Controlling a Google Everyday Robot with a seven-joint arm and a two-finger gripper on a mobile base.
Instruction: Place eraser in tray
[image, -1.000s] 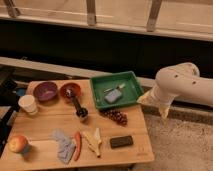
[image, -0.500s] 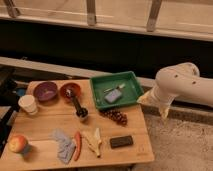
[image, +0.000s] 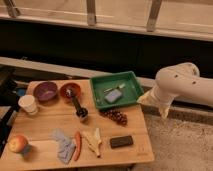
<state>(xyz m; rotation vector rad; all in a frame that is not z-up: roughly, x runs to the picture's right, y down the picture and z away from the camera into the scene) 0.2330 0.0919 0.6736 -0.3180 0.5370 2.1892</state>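
The eraser (image: 121, 141), a small flat black block, lies on the wooden table near its front right edge. The green tray (image: 131, 76) stands at the back right of the table and holds a blue-grey pad (image: 114, 95) and a thin yellowish item. The white arm (image: 177, 90) shows, off the table's right side, with its tapered end beside the tray's right rim. The gripper itself is in view. Nothing touches the eraser.
A purple bowl (image: 46, 91), a red bowl (image: 70, 91) and a white cup (image: 28, 104) stand at the back left. A dark upright object (image: 79, 106), grapes (image: 116, 116), banana (image: 92, 141), carrot (image: 77, 145), blue cloth (image: 62, 145) and apple (image: 18, 144) lie around.
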